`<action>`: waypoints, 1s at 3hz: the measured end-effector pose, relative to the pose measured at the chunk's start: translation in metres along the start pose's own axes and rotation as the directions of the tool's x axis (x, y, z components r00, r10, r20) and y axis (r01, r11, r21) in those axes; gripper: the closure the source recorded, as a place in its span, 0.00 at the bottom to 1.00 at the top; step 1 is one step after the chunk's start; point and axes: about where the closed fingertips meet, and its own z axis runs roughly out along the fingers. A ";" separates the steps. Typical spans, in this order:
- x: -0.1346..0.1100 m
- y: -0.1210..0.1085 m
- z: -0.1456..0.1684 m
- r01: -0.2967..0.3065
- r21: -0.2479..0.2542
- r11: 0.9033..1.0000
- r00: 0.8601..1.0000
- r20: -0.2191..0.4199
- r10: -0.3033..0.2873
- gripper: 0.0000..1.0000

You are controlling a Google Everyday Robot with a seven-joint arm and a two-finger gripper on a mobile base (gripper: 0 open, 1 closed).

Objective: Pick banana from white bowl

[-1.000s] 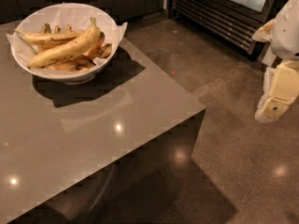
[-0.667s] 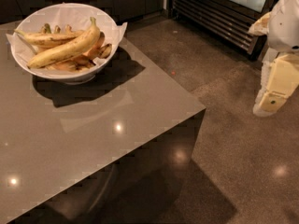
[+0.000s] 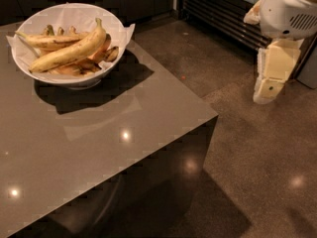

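Observation:
The banana is the longest, thickest one, yellow with brown specks. It lies diagonally on top of the pile in the white bowl, with its stem tip pointing up to the right. The bowl is lined with crinkled white paper and stands at the far left of the grey table. A thinner banana lies behind it, and small brownish bananas lie under it. My gripper hangs off the table at the far right, over the floor, well apart from the bowl.
The table's right corner drops to a polished concrete floor. A dark slatted appliance front stands at the back right, close behind my arm.
My arm and gripper have shifted left and slightly up in the view, nearer the table's side. The bowl and bananas have not moved.

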 end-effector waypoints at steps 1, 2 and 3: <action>-0.002 -0.003 -0.001 0.003 0.009 1.000 1.000 0.010 -0.004 0.00; -0.023 -0.026 0.000 0.059 0.023 0.998 0.998 0.026 -0.059 0.00; -0.048 -0.055 0.005 0.133 0.019 0.991 0.990 0.033 -0.134 0.00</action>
